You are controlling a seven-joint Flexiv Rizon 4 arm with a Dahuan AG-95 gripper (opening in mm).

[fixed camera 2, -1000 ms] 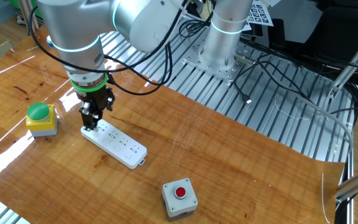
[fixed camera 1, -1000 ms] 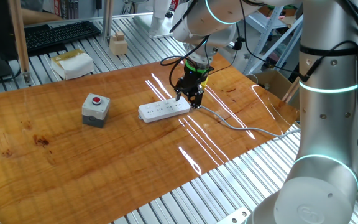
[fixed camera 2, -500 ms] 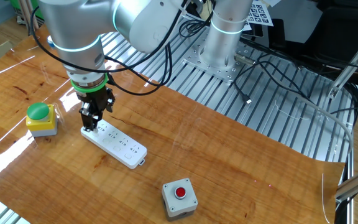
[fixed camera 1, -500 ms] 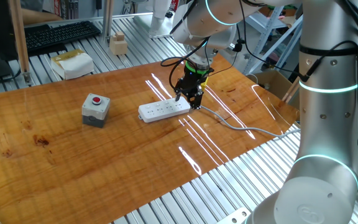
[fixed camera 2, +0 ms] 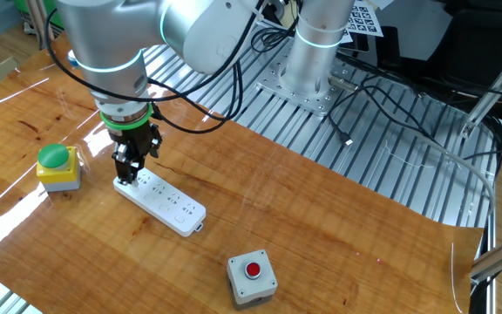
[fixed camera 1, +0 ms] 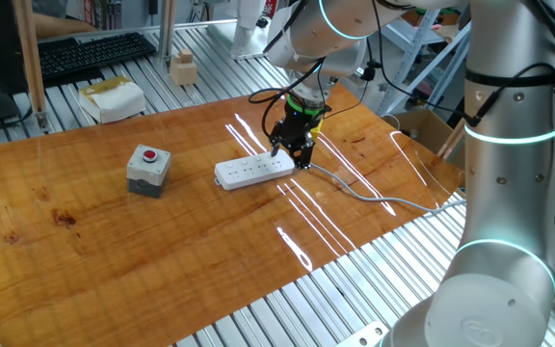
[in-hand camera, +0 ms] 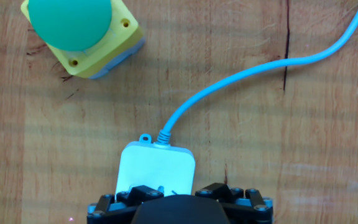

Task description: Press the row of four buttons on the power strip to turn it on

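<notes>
The white power strip [fixed camera 1: 253, 171] lies flat on the wooden table, also seen in the other fixed view [fixed camera 2: 168, 202]. Its grey cable [fixed camera 1: 374, 198] leaves from the end under my hand. My gripper [fixed camera 1: 293, 154] points straight down over that cable end [fixed camera 2: 126, 174], fingers apart and holding nothing. In the hand view only the strip's end [in-hand camera: 157, 165] shows, just ahead of the hand's dark body [in-hand camera: 179, 210]. The four buttons are too small to tell apart in the fixed views and are hidden under the hand in the hand view. Whether a fingertip touches the strip I cannot tell.
A grey box with a red round button [fixed camera 1: 148, 170] stands left of the strip. A yellow box with a green button [fixed camera 2: 57, 166] sits close beyond the strip's cable end. A keyboard [fixed camera 1: 94, 53], a white box [fixed camera 1: 114, 99] and a wooden block [fixed camera 1: 183, 67] lie behind the table.
</notes>
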